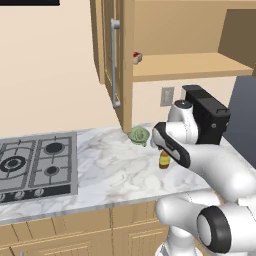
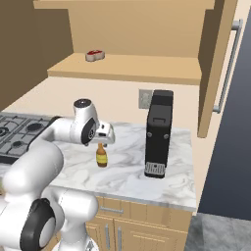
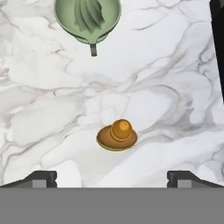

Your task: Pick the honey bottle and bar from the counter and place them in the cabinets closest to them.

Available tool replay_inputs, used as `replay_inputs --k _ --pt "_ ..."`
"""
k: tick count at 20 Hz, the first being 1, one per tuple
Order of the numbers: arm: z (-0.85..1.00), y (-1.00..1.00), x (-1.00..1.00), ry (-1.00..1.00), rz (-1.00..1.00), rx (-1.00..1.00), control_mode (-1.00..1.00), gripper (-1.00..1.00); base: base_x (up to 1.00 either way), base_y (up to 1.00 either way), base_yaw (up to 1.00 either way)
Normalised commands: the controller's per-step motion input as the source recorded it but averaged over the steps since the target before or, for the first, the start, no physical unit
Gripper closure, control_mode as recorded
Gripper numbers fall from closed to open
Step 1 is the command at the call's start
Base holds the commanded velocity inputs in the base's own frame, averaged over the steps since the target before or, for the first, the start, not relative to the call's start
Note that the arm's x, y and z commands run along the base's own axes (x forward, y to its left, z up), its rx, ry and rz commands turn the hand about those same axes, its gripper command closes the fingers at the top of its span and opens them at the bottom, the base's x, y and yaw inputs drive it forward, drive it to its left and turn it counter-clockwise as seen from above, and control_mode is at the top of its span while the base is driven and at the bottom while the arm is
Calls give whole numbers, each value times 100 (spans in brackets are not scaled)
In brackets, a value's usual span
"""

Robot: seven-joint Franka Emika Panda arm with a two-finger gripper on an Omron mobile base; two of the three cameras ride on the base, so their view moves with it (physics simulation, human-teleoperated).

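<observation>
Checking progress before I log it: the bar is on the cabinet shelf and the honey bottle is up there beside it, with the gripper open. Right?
Not quite. The bar is on the cabinet shelf, but the honey bottle stands on the counter, as the right base view shows. The open gripper hangs above it.

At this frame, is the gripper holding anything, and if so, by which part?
Nothing is held. The gripper is open above the honey bottle, which stands upright on the counter with the fingertips wide on either side, not touching it.
</observation>
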Motion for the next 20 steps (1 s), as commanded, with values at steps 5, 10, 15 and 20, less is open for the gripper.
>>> replay_inputs --k 5,10,15,20 --pt "-28 -6 14 0 0 0 -100 -100 0 0 0" --pt "-25 -7 12 0 0 0 -100 -100 0 0 0" --pt "-23 -7 8 0 1 0 -100 -100 0 0 0" --pt "-7 -1 2 0 1 0 -100 -100 0 0 0"
